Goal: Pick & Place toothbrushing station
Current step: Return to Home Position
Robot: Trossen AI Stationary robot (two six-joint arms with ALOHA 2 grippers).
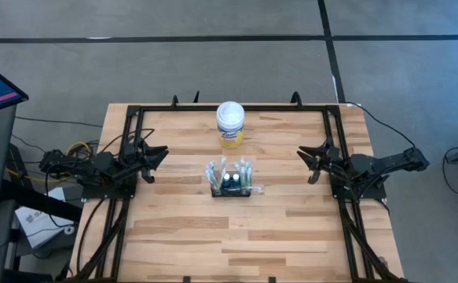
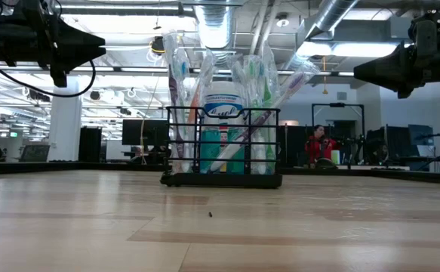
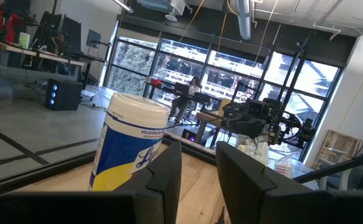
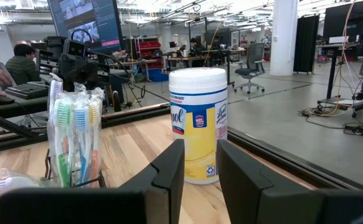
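Observation:
The toothbrushing station is a small black wire caddy standing on its base at the middle of the wooden table. It holds several wrapped toothbrushes that stand upright and fan out above its rim. It also shows in the right wrist view. My left gripper hovers above the table's left side, pointing toward the centre, open and with nothing between its fingers. My right gripper mirrors it above the right side, open with nothing between its fingers. Both are well clear of the caddy.
A round canister with a white lid and yellow label stands upright just beyond the caddy, toward the far edge. Black frame rails run along the table's far, left and right edges. Bare wood lies in front of the caddy. A person sits in the room behind.

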